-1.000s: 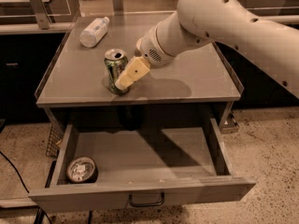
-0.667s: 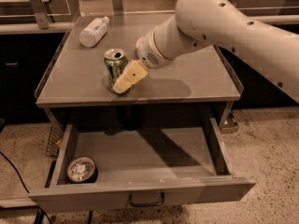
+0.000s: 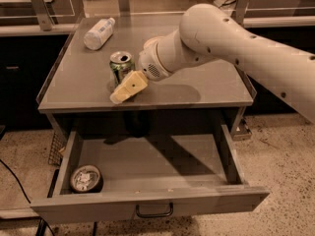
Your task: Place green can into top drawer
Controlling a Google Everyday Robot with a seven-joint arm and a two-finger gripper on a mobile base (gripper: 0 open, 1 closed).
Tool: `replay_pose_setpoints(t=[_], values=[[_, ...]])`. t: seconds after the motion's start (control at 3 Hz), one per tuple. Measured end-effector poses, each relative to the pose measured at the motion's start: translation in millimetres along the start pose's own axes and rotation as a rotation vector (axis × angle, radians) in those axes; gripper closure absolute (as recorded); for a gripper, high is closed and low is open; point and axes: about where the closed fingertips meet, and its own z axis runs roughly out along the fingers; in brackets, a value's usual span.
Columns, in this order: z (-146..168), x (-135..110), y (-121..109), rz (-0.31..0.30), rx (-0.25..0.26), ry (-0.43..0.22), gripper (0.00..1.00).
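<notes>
The green can (image 3: 120,64) stands upright on the grey cabinet top (image 3: 197,90), left of centre, silver top up. My gripper (image 3: 127,87) reaches in from the right on the white arm (image 3: 221,38). Its cream end lies against the can's front right side, low over the cabinet top near the front edge. It is open and does not hold the can. The top drawer (image 3: 147,203) is pulled wide open below, with its dark handle (image 3: 154,211) at the centre of the front panel.
A white plastic bottle (image 3: 98,32) lies on its side at the back left of the cabinet top. A squat dark round tin (image 3: 86,178) with a pale lid sits in the drawer's front left corner. A dark cable (image 3: 19,186) runs over the floor at left.
The gripper's cream end has shifted slightly left and down along the can's front. The can stands where it was. The drawer and tin have not moved.
</notes>
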Motion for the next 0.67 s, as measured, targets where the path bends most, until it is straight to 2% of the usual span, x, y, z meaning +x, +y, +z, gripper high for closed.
replay_pose_setpoints(t=[0.33,0.67], values=[[6.2,-4.4,0.0,0.013,-0.009,-0.035,0.00],[8.5,-10.8,-0.6,0.011,-0.012,-0.078,0.19]])
